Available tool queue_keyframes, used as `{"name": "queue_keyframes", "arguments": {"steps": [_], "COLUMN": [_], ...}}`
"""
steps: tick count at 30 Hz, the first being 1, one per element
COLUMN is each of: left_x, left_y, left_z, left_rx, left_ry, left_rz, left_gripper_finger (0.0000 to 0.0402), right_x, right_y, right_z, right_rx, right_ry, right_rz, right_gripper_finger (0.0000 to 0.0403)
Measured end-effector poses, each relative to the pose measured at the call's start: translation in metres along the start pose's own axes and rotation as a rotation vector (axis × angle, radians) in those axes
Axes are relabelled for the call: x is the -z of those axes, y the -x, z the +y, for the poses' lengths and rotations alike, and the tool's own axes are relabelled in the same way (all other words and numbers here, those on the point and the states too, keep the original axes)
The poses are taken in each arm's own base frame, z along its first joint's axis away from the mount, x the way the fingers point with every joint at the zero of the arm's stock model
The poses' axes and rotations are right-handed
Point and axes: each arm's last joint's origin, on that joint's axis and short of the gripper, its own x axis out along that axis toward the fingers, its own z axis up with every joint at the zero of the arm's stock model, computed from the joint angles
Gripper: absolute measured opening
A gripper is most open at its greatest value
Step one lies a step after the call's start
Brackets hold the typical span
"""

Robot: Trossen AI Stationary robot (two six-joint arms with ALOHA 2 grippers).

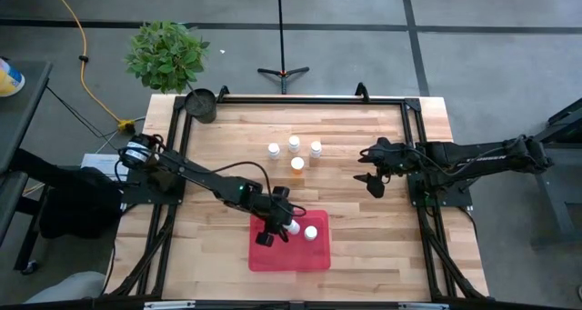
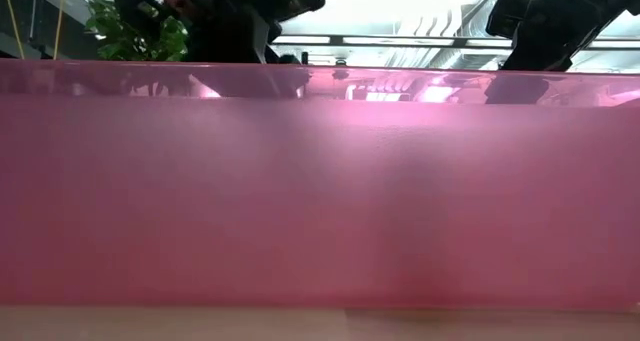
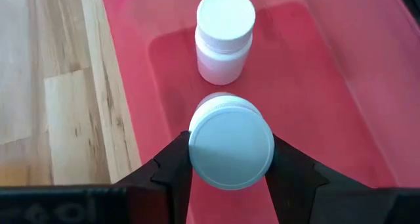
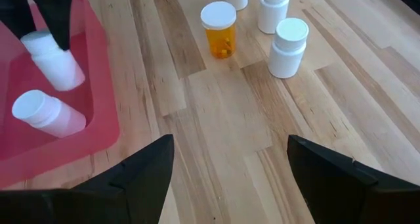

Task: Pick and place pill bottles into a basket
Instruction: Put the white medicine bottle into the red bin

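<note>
The red tray (image 1: 289, 252) lies near the table's front middle. One white pill bottle (image 3: 224, 37) stands upright on the tray floor. My left gripper (image 3: 231, 178) is over the tray (image 3: 315, 73), shut on a second white bottle (image 1: 293, 226). Three white bottles (image 4: 287, 46) and one orange bottle (image 4: 220, 30) stand on the wood at the table's middle, toward its far side. My right gripper (image 4: 230, 178) is open and empty to their right, above the table (image 1: 371, 185). My left gripper pinches the white bottle between its two fingers (image 3: 176, 165), one on each side at its capped top (image 3: 197, 159). The fingers come from above, slanting down. The bottle hangs below them over the tray floor, its cap up. I cannot tell whether its base touches the tray.
A small dark pot (image 1: 201, 105) and a green plant (image 1: 166, 54) are at the far left corner. A black frame (image 1: 300, 101) runs along the table's edges. The tray's pink wall (image 2: 320, 191) fills the low view. Bare wood lies between the tray and the standing bottles.
</note>
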Motion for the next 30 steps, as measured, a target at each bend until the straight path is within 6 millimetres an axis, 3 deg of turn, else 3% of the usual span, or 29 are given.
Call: {"name": "queue_keyframes", "arguments": {"steps": [30], "left_x": [0.0037], "left_y": [-0.0096], "left_z": [-0.0010], "left_rx": [0.036], "left_ry": [0.004], "left_rz": [0.024], "left_gripper_finger": [0.0191], "right_x": [0.0000], "right_y": [0.0000], "right_z": [0.0001], "right_rx": [-0.003], "right_ry": [0.000], "right_rz": [0.001], "right_gripper_finger": [0.0287]}}
